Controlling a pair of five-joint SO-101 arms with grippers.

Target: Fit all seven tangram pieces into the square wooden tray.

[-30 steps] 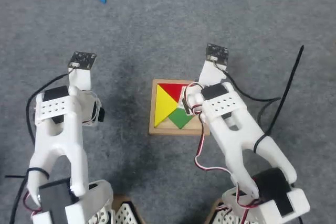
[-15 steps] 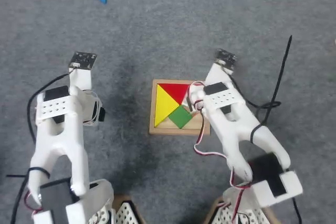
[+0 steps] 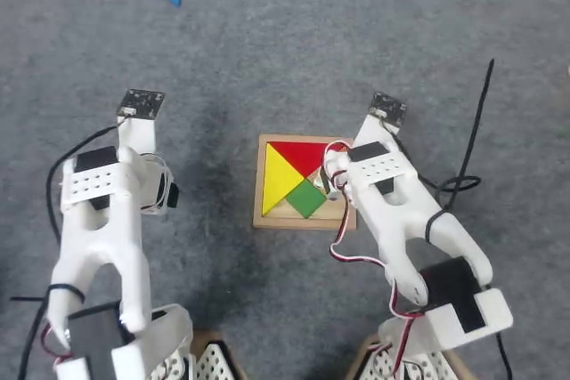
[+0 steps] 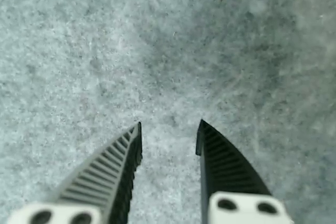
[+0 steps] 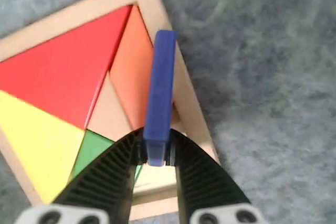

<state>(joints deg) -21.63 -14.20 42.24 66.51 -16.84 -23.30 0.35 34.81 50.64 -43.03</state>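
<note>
The right gripper (image 5: 156,148) is clenched on a blue tangram piece (image 5: 160,87), pinched on edge between its jaws and jutting forward past the tips. Beneath them lies the square wooden tray (image 5: 195,116), with the orange piece (image 5: 131,72) directly under the blue one and the green square (image 5: 94,153) beside one jaw. The left gripper (image 4: 169,129) stands released, jaws parted over grey carpet (image 4: 157,35), holding nothing.

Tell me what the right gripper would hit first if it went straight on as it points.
The right gripper is shut on a blue piece held on edge, so that piece leads. It would probably meet the orange parallelogram or the tray rim beside it; depth is too unclear to tell which.
</note>
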